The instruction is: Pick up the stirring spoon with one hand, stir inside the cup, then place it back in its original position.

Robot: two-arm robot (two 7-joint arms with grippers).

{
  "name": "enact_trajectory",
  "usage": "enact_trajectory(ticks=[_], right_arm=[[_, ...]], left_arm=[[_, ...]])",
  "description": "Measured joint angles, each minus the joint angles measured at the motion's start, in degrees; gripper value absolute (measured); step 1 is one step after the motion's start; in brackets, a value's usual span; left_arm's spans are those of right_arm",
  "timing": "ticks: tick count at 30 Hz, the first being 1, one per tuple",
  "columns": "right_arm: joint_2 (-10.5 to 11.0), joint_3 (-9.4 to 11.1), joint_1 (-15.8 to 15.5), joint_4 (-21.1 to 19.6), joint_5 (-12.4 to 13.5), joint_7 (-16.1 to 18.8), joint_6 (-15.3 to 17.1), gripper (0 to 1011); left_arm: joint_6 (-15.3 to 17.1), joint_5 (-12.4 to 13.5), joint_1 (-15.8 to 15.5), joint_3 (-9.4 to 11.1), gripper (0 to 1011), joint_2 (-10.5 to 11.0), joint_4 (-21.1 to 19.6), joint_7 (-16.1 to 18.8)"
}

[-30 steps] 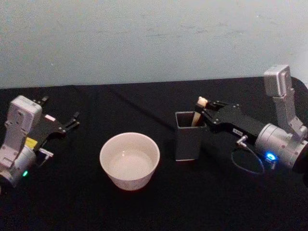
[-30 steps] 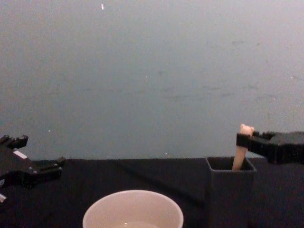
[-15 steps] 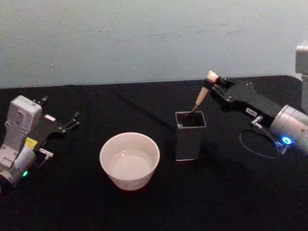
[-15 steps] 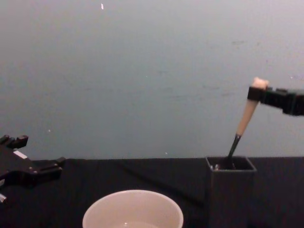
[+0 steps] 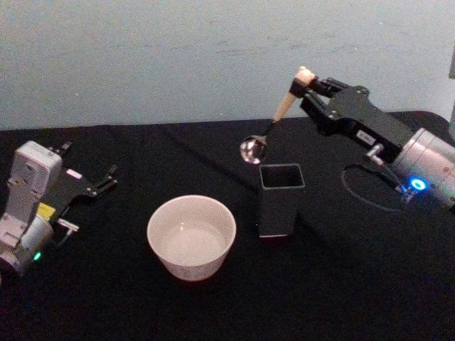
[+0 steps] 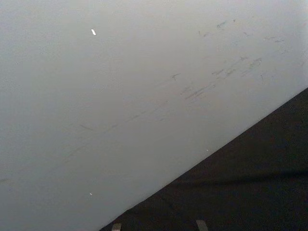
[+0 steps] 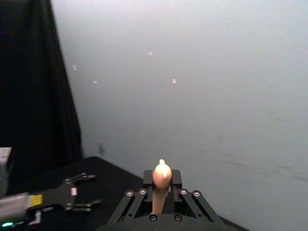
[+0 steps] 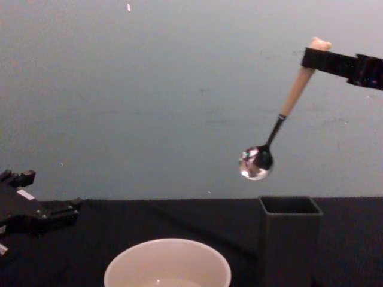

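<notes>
right gripper point(image 5: 306, 84) pinches the stirring spoon point(image 5: 282, 108) by the upper end of its beige handle, fingers pressed against it just below the small bear head. the spoon hangs tilted in the air, its shiny metal bowl lowest, above and a little to the left of the open top of the dark grey square holder point(image 5: 279, 209) and not touching it. in the chest view the spoon bowl sits clear above the holder's left edge. the cream-white cup point(image 5: 188, 264) stands on the black table point(image 5: 341, 284) to the left of the holder, near it but apart. left gripper point(image 5: 89, 160) rests low at the table's left side, fingers spread and holding nothing.
</notes>
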Motion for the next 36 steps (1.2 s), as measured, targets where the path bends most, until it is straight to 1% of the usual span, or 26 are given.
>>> enact_trajectory(ticks=[2, 3, 5, 6, 7, 8, 13, 16, 18, 20, 21, 25, 36], right_arm=[[-0.03, -0.73, 0.27, -0.02, -0.01, 0.42, -0.24, 218], [-0.06, -1.63, 0.54, -0.02, -0.05, 0.93, -0.43, 218], [-0.07, -2.44, 0.77, -0.02, -0.15, 1.35, -0.61, 218], [-0.07, -3.42, 0.97, 0.0, -0.41, 1.77, -0.73, 218], [-0.07, -3.79, 1.04, 0.03, -0.52, 1.94, -0.78, 218], [-0.04, -4.62, 1.19, 0.12, -0.81, 2.38, -0.88, 218], [0.21, -7.02, 1.46, 0.55, -1.93, 3.49, -1.27, 218], [0.27, -8.72, 1.6, 1.13, -3.53, 3.91, -1.85, 218], [0.17, -9.96, 1.8, 1.79, -5.11, 3.93, -2.25, 218], [0.06, -10.6, 1.89, 2.16, -6.03, 3.92, -2.47, 218], [-0.07, -11.13, 1.97, 2.49, -7.0, 3.88, -2.65, 218], [-0.49, -12.29, 2.23, 3.53, -8.83, 3.88, -2.94, 218], [-2.18, -14.44, 2.89, 6.59, -11.89, 5.22, -3.21, 218]], left_arm=[[0.0, 0.0, 0.0, 0.0, 1001, 0.0, 0.0, 0.0], [0.0, 0.0, 0.0, 0.0, 1001, 0.0, 0.0, 0.0], [0.0, 0.0, 0.0, 0.0, 1001, 0.0, 0.0, 0.0], [0.0, 0.0, 0.0, 0.0, 1002, 0.0, 0.0, 0.0], [0.0, 0.0, 0.0, 0.0, 1001, 0.0, 0.0, 0.0], [0.0, 0.0, 0.0, 0.0, 1001, 0.0, 0.0, 0.0], [0.0, 0.0, 0.0, 0.0, 1001, 0.0, 0.0, 0.0], [0.0, 0.0, 0.0, 0.0, 1001, 0.0, 0.0, 0.0], [0.0, 0.0, 0.0, 0.0, 1001, 0.0, 0.0, 0.0], [0.0, 0.0, 0.0, 0.0, 1001, 0.0, 0.0, 0.0], [0.0, 0.0, 0.0, 0.0, 1001, 0.0, 0.0, 0.0], [0.0, 0.0, 0.0, 0.0, 1001, 0.0, 0.0, 0.0], [0.0, 0.0, 0.0, 0.0, 1001, 0.0, 0.0, 0.0]])
